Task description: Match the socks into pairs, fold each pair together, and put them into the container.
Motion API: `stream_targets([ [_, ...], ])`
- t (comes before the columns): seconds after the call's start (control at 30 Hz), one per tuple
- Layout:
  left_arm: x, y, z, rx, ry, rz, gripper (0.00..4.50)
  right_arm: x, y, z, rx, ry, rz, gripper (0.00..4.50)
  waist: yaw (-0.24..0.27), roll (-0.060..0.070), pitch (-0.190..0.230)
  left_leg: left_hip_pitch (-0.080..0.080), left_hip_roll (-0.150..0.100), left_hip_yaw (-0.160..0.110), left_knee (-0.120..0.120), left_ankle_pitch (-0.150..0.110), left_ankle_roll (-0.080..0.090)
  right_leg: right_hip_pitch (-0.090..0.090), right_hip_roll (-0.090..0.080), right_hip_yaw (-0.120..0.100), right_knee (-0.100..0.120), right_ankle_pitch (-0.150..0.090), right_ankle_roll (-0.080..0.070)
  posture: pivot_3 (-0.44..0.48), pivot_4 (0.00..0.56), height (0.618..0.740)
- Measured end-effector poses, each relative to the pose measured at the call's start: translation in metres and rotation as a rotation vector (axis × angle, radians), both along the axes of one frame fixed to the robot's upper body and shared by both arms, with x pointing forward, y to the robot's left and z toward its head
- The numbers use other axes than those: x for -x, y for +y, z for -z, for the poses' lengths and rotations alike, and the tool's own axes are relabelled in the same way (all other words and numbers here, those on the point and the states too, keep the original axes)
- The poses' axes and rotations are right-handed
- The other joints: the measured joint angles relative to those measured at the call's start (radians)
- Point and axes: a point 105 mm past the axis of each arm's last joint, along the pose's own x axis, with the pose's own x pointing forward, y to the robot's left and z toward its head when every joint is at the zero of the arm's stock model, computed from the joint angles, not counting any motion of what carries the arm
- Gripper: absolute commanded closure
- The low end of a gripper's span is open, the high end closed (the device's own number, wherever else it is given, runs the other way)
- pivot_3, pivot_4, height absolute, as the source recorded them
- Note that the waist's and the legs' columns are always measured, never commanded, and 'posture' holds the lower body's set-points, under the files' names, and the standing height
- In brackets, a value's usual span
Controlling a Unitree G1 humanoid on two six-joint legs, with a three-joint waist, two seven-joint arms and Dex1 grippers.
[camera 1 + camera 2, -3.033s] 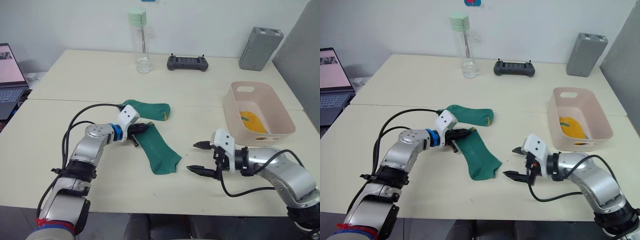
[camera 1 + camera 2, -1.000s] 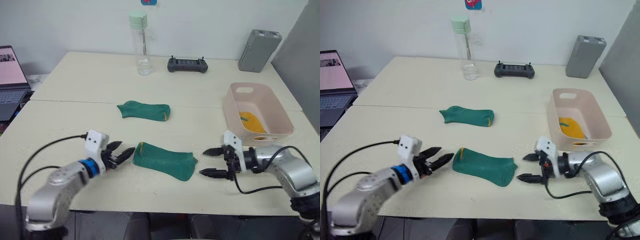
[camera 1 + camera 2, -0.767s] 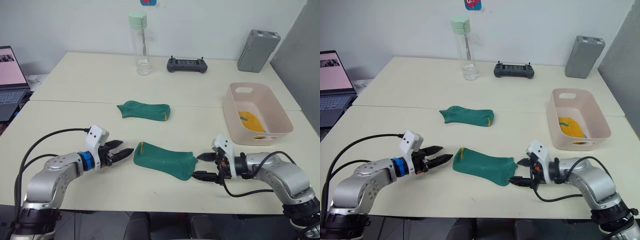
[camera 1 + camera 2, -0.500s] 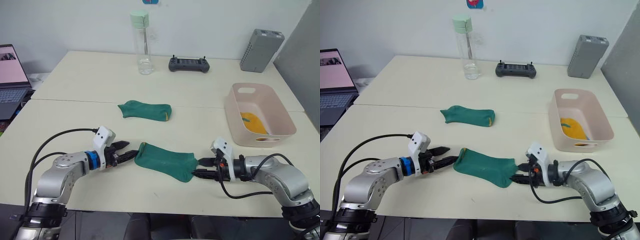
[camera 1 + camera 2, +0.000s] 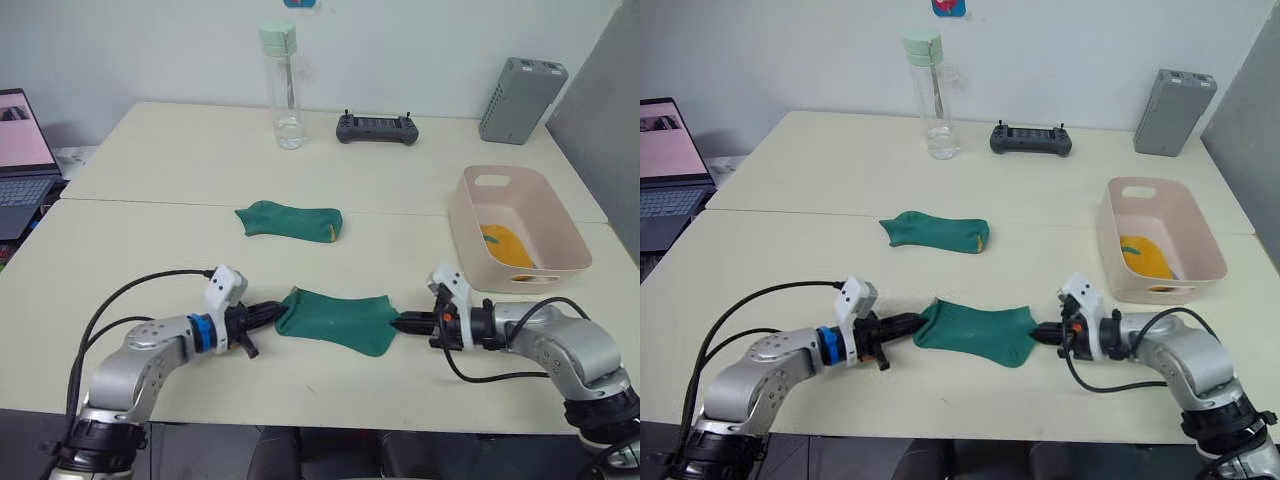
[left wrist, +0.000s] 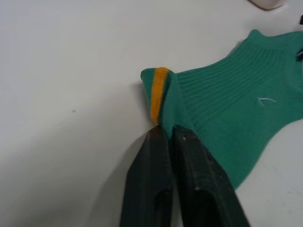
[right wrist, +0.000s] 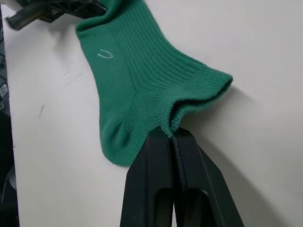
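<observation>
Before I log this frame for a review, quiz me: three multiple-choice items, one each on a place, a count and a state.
1. Where does the yellow sock lie?
A. in the pale pink plastic bin
B. beside the bottle
C. on the laptop

2. How many dark green socks lie on the table?
A. one
B. two
C. four

3. How are the end effectors?
A. both open
B. one open
C. both shut on the nearer dark green sock

A: yellow sock lies inside bin.
B: far sock, nearer sock.
C: left end effector and right end effector pinch its ends.

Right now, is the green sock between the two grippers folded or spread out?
Spread out. The near green sock lies flat in a single layer, the left gripper pinching one end and the right gripper the other.
</observation>
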Motion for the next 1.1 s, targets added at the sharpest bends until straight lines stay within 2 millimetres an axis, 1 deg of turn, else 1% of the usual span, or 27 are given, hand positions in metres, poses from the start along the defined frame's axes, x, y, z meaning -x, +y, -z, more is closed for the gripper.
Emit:
stream_targets([
  [0.07,0.002,-0.001,0.001,0.002,0.010,-0.008,4.48,-0.003,-0.003,-0.002,0.008,-0.012,0.002,4.50,0.000,0.000,0.000,0.000,0.000,0.000,0.000,0.000,0.000,0.000,0.000,0.000,0.000,0.000,0.000,0.000,0.150,0.740],
  [0.13,0.001,0.003,0.000,0.000,0.008,-0.034,4.48,-0.006,-0.004,-0.002,0.006,-0.016,0.006,4.50,-0.001,0.000,0.000,0.000,0.001,-0.001,0.000,0.000,0.000,0.000,0.001,0.000,0.000,0.000,0.000,0.000,0.150,0.740],
  [0.23,-0.001,0.015,-0.005,0.014,0.014,-0.109,4.48,-0.007,-0.003,-0.003,0.000,-0.023,0.007,4.50,-0.002,0.000,0.000,0.000,0.001,0.000,0.000,0.000,0.000,0.000,0.001,0.000,0.000,0.000,0.000,0.000,0.150,0.740],
  [0.4,0.000,0.036,-0.020,0.029,0.009,-0.205,4.48,-0.007,-0.001,-0.004,-0.009,-0.026,0.007,4.50,-0.002,0.000,0.000,0.000,0.001,0.000,0.000,0.000,0.000,-0.001,0.001,0.000,0.000,0.000,0.000,0.000,0.150,0.740],
  [0.47,0.003,0.043,-0.018,0.017,0.033,-0.228,4.48,-0.008,-0.001,-0.003,-0.007,-0.027,0.019,4.50,-0.002,0.000,0.000,0.000,0.001,0.000,0.000,0.000,0.000,-0.001,0.001,0.000,0.000,0.000,0.000,0.000,0.150,0.740],
  [0.57,0.010,0.039,-0.007,0.016,0.082,-0.218,4.48,-0.009,0.005,-0.001,-0.030,-0.021,0.032,4.50,-0.002,0.000,0.000,0.000,0.001,0.000,0.000,0.000,0.000,-0.001,0.001,0.000,0.000,0.000,0.000,0.000,0.150,0.740],
  [0.63,0.010,0.036,-0.003,0.030,0.097,-0.234,4.48,-0.009,0.006,0.000,-0.031,-0.015,0.040,4.50,0.000,0.000,0.000,0.000,0.001,0.000,0.000,0.000,0.000,-0.001,0.001,0.000,0.000,-0.001,-0.001,0.000,0.150,0.740],
  [0.73,0.007,0.034,-0.002,0.049,0.109,-0.260,4.48,-0.010,0.005,0.001,-0.023,-0.003,0.051,4.50,0.001,0.000,0.000,0.000,0.000,0.000,0.000,0.000,0.000,-0.001,0.001,0.000,0.000,-0.001,-0.001,0.000,0.150,0.740],
  [0.83,0.005,0.033,-0.005,0.048,0.099,-0.259,4.48,-0.011,0.001,0.004,-0.011,0.011,0.062,4.50,-0.001,0.000,0.000,0.000,0.000,0.000,0.000,0.000,0.000,-0.001,0.001,0.000,0.000,-0.001,-0.001,0.000,0.150,0.740],
  [0.9,0.004,0.032,-0.006,0.049,0.095,-0.255,4.50,-0.013,0.000,0.003,-0.007,0.008,0.065,4.04,-0.001,0.000,0.000,0.000,0.000,0.000,0.000,0.000,0.000,-0.001,0.001,0.000,0.000,0.000,-0.001,0.000,0.150,0.740],
  [0.93,0.003,0.032,-0.007,0.051,0.091,-0.251,4.07,-0.015,0.000,0.001,-0.007,-0.004,0.068,3.86,-0.001,0.000,0.000,0.000,0.000,0.000,-0.001,0.000,0.000,-0.001,0.001,0.000,0.000,0.000,-0.001,0.000,0.150,0.740],
  [0.97,0.002,0.031,-0.008,0.055,0.087,-0.247,3.89,-0.017,0.000,-0.001,-0.009,-0.016,0.071,3.57,-0.001,0.000,0.000,0.000,0.001,0.000,-0.001,0.000,0.000,-0.001,0.001,0.000,0.000,0.000,-0.001,0.000,0.150,0.740],
  [1.03,0.003,0.030,-0.012,0.069,0.088,-0.231,3.23,-0.023,-0.001,-0.007,-0.017,-0.051,0.087,2.84,-0.002,0.000,0.000,0.000,0.000,0.000,-0.001,0.000,0.000,-0.001,0.001,0.000,0.000,0.000,0.000,0.000,0.150,0.740],
  [1.1,0.008,0.033,-0.015,0.057,0.094,-0.215,2.61,-0.027,-0.005,-0.014,-0.022,-0.090,0.105,2.13,-0.002,0.000,0.000,0.000,0.001,0.000,-0.002,0.000,0.000,-0.002,0.001,0.000,0.000,0.000,-0.001,0.000,0.150,0.740],
])
